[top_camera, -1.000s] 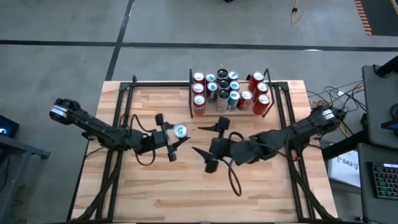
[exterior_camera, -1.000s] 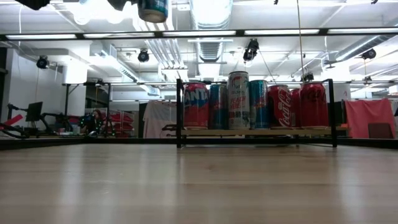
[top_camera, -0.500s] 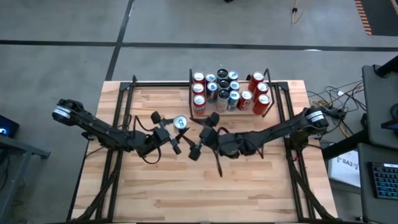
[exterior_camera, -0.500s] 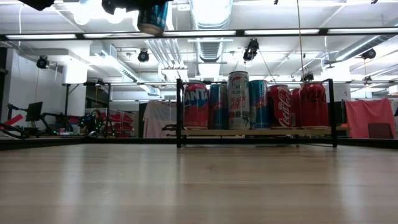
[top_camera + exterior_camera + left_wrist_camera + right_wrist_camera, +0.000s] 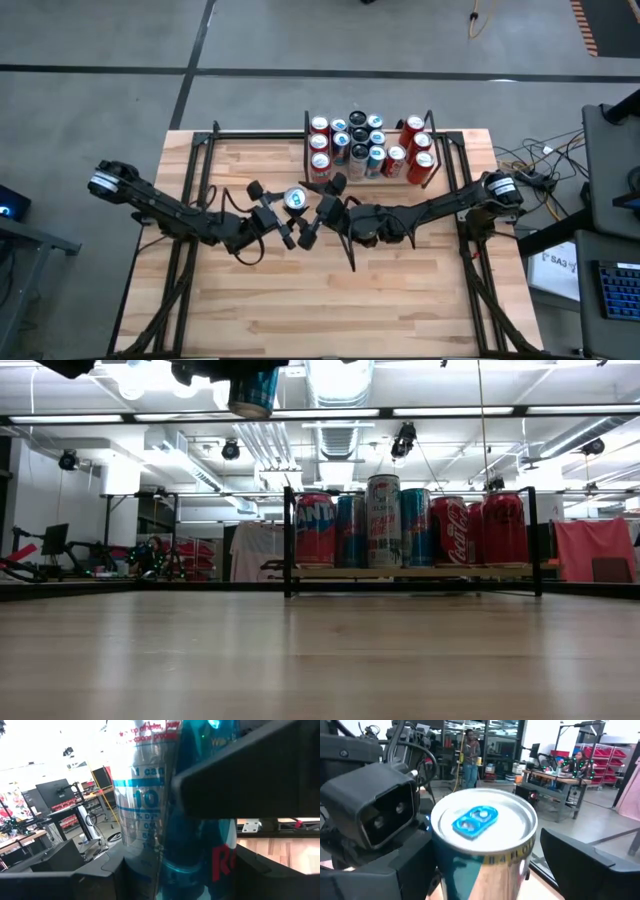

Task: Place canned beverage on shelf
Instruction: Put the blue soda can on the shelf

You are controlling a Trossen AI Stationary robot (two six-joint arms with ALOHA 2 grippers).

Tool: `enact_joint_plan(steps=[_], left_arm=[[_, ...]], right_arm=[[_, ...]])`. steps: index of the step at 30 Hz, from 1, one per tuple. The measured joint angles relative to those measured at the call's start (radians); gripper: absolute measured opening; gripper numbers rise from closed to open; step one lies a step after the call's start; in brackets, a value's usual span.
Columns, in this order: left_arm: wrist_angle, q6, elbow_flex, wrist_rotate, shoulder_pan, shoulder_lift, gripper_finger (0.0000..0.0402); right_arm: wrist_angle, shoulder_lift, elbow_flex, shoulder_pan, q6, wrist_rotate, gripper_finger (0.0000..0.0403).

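A slim blue-and-silver can [image 5: 294, 199] is being held upright above the bench [image 5: 250, 300] by the left pincer [image 5: 277, 213], whose fingers are clenched on its sides; in the left wrist view the can's printed wall [image 5: 165, 820] is filling the space between the dark fingers [image 5: 250, 785]. The can is being kept high over the bench's middle, well clear of the wood, as shown in the low view [image 5: 251, 390]. The right pincer [image 5: 320, 210] is being positioned just beside the can on its other side, with its jaws spread wide and nothing being gripped; the can's silver lid with a blue tab [image 5: 482, 820] is being seen close up from that wrist. The shelf [image 5: 370, 178] is standing at the bench's far edge, already being occupied by red, blue and silver cans [image 5: 400, 525]
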Motion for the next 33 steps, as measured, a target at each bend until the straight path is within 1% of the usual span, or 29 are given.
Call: enact_joint_plan(steps=[2, 4, 6, 8, 9, 11, 14, 21, 25, 31, 33], left_arm=[[0.000, 0.000, 0.008, 0.000, 0.000, 0.006, 0.0203], [-0.001, 0.001, 0.011, -0.005, 0.000, 0.007, 0.0204], [-0.001, 0.000, 0.013, -0.007, 0.001, 0.011, 0.0217], [-0.004, 0.000, 0.013, -0.009, 0.000, 0.011, 0.0242], [-0.001, 0.001, 0.013, -0.009, 0.000, 0.011, 0.0254], [0.003, 0.001, 0.013, -0.011, 0.000, 0.011, 0.0275], [0.001, 0.002, 0.013, -0.010, 0.000, 0.011, 0.0288], [-0.001, 0.006, 0.011, -0.008, 0.000, 0.010, 0.0293], [-0.004, 0.028, 0.009, -0.008, -0.001, 0.010, 0.0294], [-0.025, 0.034, 0.008, -0.008, -0.001, -0.007, 0.0294], [-0.055, 0.033, 0.008, -0.009, -0.001, -0.023, 0.0295]], right_arm=[[0.005, 0.000, 0.000, -0.001, 0.000, 0.001, 0.0322], [0.011, 0.000, 0.000, -0.001, 0.001, -0.001, 0.0304], [0.011, 0.000, 0.000, -0.001, 0.001, -0.001, 0.0270], [0.010, 0.000, 0.000, -0.001, 0.002, -0.002, 0.0230], [0.009, 0.000, 0.000, -0.001, 0.001, 0.001, 0.0218], [0.006, 0.000, 0.000, -0.001, -0.006, 0.011, 0.0217], [-0.019, -0.008, -0.002, -0.002, -0.008, 0.019, 0.0217], [-0.148, -0.096, -0.002, -0.003, 0.008, 0.100, 0.0217], [-0.264, -0.153, -0.002, -0.011, 0.029, 0.143, 0.0217], [-0.453, -0.201, -0.016, -0.058, 0.126, 0.150, 0.0217], [-0.480, -0.201, -0.034, -0.077, 0.163, 0.150, 0.0217]])
